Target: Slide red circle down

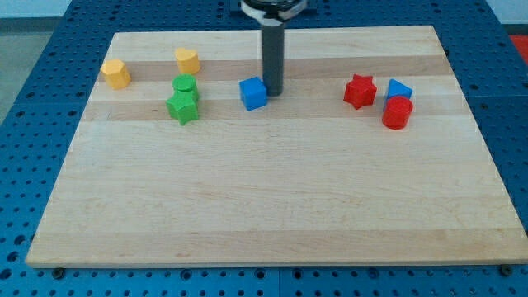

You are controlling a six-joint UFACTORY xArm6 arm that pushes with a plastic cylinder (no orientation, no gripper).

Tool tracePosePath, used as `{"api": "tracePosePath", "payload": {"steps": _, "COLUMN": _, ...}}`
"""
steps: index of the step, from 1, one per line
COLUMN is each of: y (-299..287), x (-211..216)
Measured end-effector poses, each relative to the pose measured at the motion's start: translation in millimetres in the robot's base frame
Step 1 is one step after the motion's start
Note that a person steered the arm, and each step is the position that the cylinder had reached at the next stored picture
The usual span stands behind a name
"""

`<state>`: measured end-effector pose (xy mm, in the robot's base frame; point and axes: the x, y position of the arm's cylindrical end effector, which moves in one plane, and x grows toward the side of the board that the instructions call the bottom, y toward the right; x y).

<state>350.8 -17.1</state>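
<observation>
Well right of my tip (273,90), seemingly apart: red circle (397,113).

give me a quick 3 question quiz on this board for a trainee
1. True or false: my tip touches the red circle.
2. Which block sits right beside my tip? A) blue cube B) red star C) green star
3. Fill in: the blue block directly above the red circle lies toward the view's ____.

Key: 1 false, my tip is far off toward the view's left; 2 A; 3 right.
</observation>
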Motion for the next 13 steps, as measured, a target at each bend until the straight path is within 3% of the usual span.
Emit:
{"api": "tracePosePath", "payload": {"steps": 1, "y": -28.3, "x": 6.8}}
{"api": "tracePosePath", "payload": {"steps": 2, "y": -14.6, "x": 8.0}}
{"api": "tracePosePath", "payload": {"steps": 5, "y": 193.1, "x": -83.7}}
{"api": "tracePosePath", "payload": {"steps": 6, "y": 202.3, "x": -84.1}}
{"api": "tracePosePath", "payload": {"steps": 8, "y": 248.1, "x": 26.6}}
{"api": "tracePosePath", "payload": {"steps": 9, "y": 255.2, "x": 55.2}}
{"api": "tracePosePath", "payload": {"steps": 13, "y": 227.5, "x": 33.5}}
